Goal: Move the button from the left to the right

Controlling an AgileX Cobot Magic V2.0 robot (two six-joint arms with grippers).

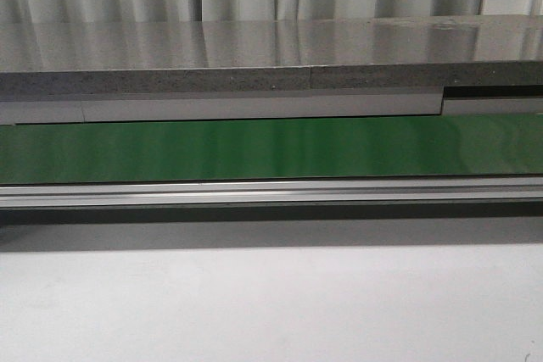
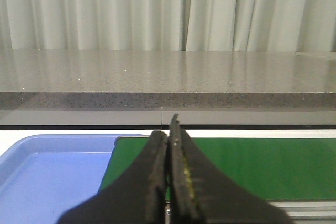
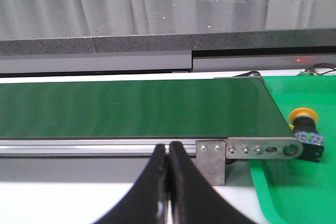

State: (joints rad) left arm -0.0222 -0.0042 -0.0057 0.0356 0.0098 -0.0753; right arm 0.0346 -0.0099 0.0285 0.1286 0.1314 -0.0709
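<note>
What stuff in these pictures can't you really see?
- The button: in the right wrist view the conveyor's end hides part of its black body; absent from the front view.
- The blue tray: cut off by the left wrist picture's edge and the left pincer.
- The green tray: cut off by the picture edge.
- Both arms: outside the front view.
</note>
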